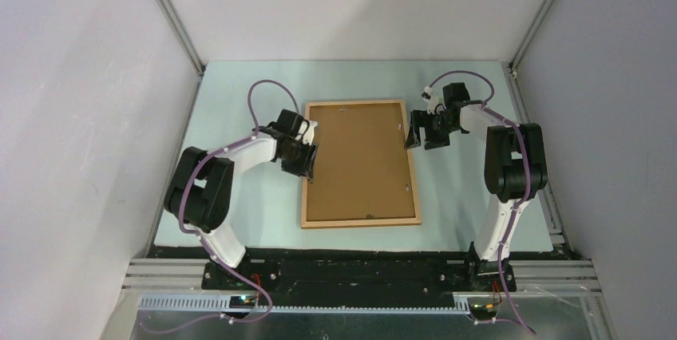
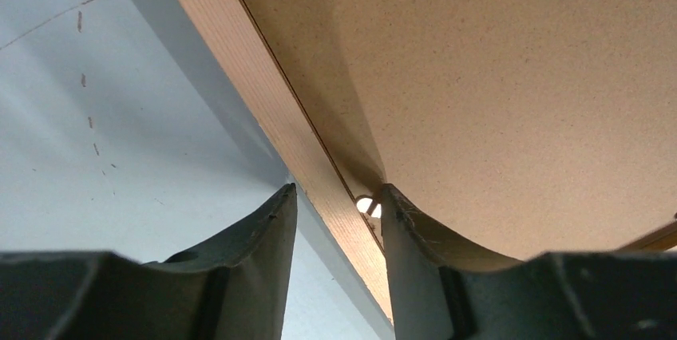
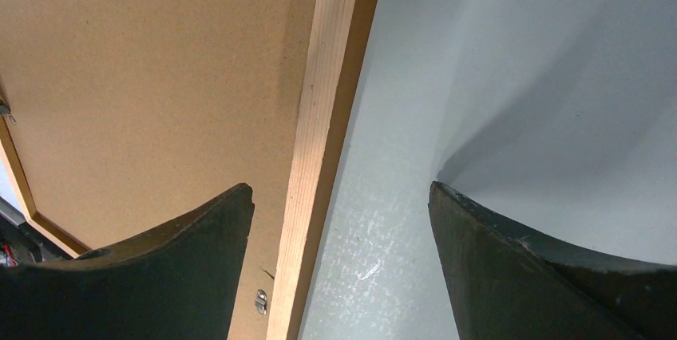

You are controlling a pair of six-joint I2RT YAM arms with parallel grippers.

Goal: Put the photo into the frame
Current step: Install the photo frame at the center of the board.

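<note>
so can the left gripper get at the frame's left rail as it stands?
Probably yes. The left gripper straddles that rail of the frame, one finger over the table, the other over the backing board, and only a small metal tab lies between them and the wood.

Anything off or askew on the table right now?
Nothing damaged or spilled. The frame lies square to the table, back up, with its brown backing board in place. Only oddity: no photo is visible in any view. Faint dark marks dot the table beside the frame.

left arm (image 1: pixel 239 152) and right arm (image 1: pixel 501 224) — white links, black joints, purple cables (image 1: pixel 257 92), dark curved fingers (image 3: pixel 176 260)
</note>
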